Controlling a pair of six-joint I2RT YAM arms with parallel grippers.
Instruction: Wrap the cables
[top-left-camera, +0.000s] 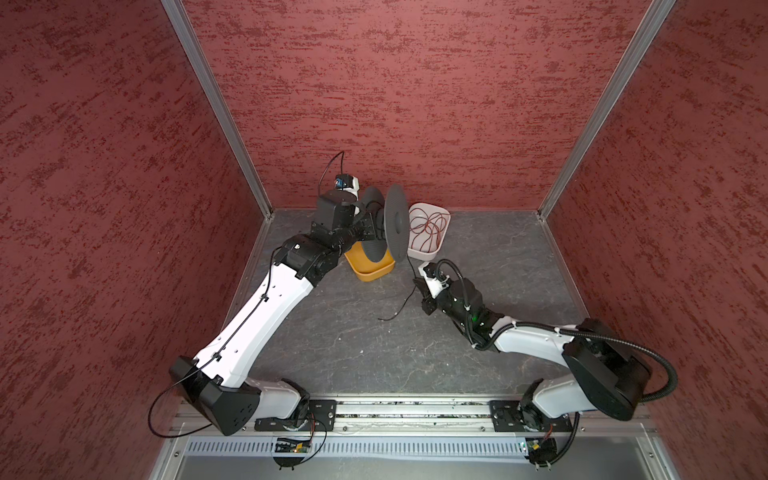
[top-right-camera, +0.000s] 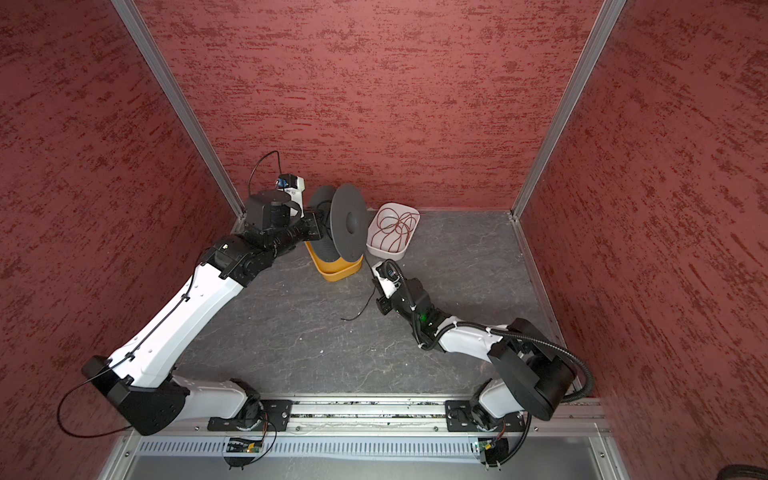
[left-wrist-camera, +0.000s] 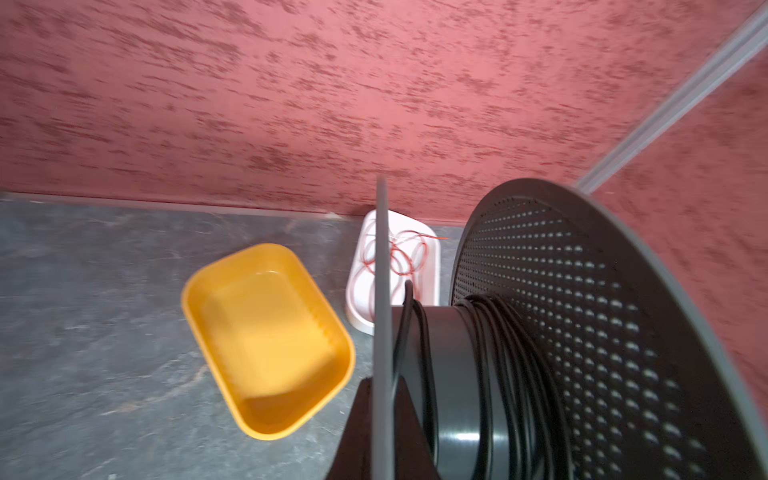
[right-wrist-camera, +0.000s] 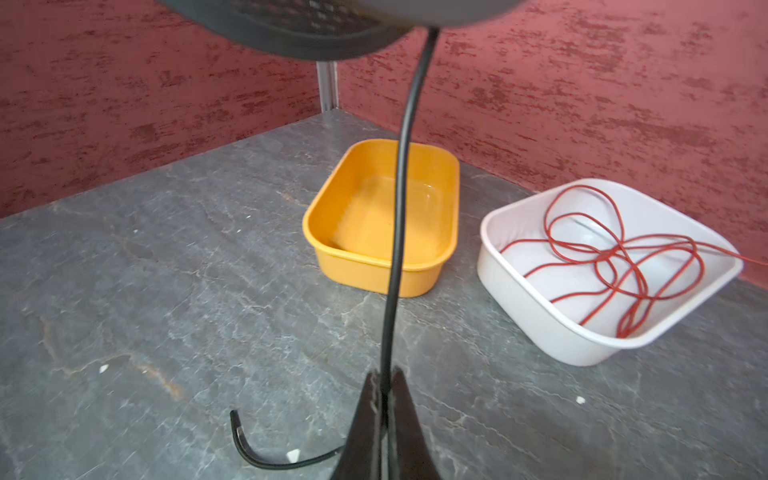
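Observation:
A dark grey spool (top-left-camera: 395, 226) (top-right-camera: 349, 224) hangs above the yellow tray (top-left-camera: 370, 272), held up on edge. My left gripper (left-wrist-camera: 382, 380) is shut on one flange of it, a finger (left-wrist-camera: 359, 419) on each side. Several turns of the thin black cable (left-wrist-camera: 498, 353) lie on the hub. From the spool the cable (right-wrist-camera: 401, 187) drops to my right gripper (right-wrist-camera: 385, 372) (top-left-camera: 417, 284), which is shut on it low over the table. Past the jaws, the cable's free end (right-wrist-camera: 245, 449) (top-left-camera: 390, 313) curls on the grey floor.
A white tray (right-wrist-camera: 540, 324) (top-left-camera: 424, 251) with a loose red wire (right-wrist-camera: 615, 253) stands beside the empty yellow tray (right-wrist-camera: 357, 216), near the back wall. Red walls close in the back and both sides. The arms' bases sit on a rail at the front.

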